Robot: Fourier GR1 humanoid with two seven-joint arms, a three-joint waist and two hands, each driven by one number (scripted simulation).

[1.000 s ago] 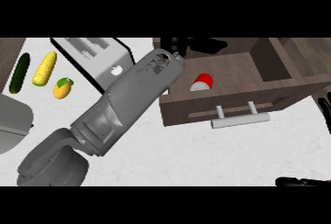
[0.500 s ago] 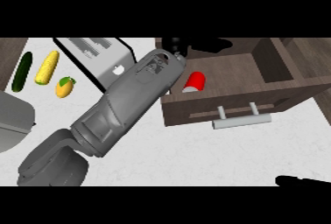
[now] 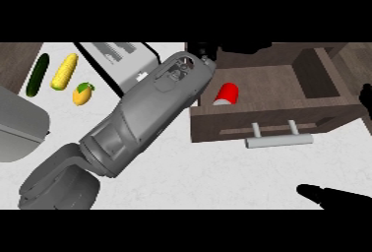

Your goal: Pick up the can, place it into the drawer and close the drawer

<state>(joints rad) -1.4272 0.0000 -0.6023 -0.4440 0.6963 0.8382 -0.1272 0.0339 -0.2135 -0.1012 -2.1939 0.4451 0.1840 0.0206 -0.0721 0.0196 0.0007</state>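
**Can lying in the open drawer, drawer waiting to be shut**

The red can (image 3: 227, 93) is lying on its side inside the open drawer (image 3: 280, 81), near its left wall. The left hand (image 3: 243, 47), beyond the drawer's far edge, is too hidden to tell its grasp. The right hand (image 3: 338, 198), nearer than the drawer handle (image 3: 278, 141), is held open in the air, mostly out of view. Risk: a skewed push on the handle could jam the drawer.

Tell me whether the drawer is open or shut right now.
Open. The drawer is pulled out over the counter, its inside exposed, with the red can lying inside near its left wall and the handle facing the robot.
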